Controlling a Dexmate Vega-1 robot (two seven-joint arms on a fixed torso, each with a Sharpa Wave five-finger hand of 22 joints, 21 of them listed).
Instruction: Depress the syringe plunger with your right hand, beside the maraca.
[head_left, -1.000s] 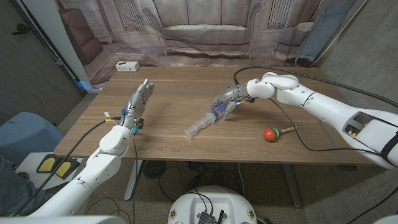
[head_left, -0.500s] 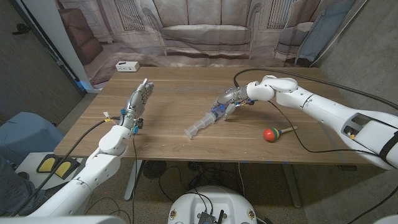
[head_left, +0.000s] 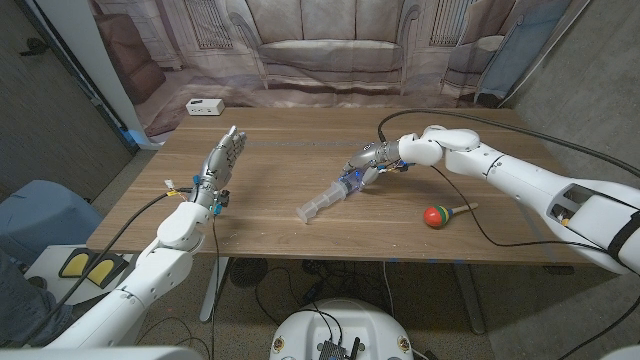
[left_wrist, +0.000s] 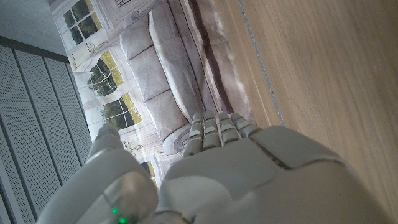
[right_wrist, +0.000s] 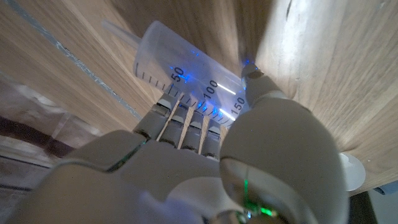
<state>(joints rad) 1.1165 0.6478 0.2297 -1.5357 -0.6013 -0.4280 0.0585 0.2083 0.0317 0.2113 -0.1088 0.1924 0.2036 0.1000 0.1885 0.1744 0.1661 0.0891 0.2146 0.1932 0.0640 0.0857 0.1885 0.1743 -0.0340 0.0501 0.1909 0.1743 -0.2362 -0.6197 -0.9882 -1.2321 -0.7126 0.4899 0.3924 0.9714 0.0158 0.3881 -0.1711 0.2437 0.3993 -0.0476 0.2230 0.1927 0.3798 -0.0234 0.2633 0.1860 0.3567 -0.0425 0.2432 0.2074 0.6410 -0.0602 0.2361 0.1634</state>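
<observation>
Clear plastic: syringe (head_left: 325, 199) lying on the wooden desk (head_left: 270, 150), plunger end pointing away from the right hand, barrel under it.
Right hand: right hand (head_left: 365, 163) set on the syringe's barrel, fingers (right_wrist: 186, 115) curled over the graduated barrel in the wrist view; gripping the barrel, with neither thumb nor palm on the plunger's end.
Maraca: red-and-green maraca (head_left: 446, 213) lying near that hand, on its forearm side, apart from the syringe.
Left hand: left hand (head_left: 222, 162) raised on its edge well apart from the syringe, fingers straight and together, holding nothing.
Done: approach and contact, judged complete.
Left: the press itself, likely unfinished; plunger still sticking out of the barrel.
</observation>
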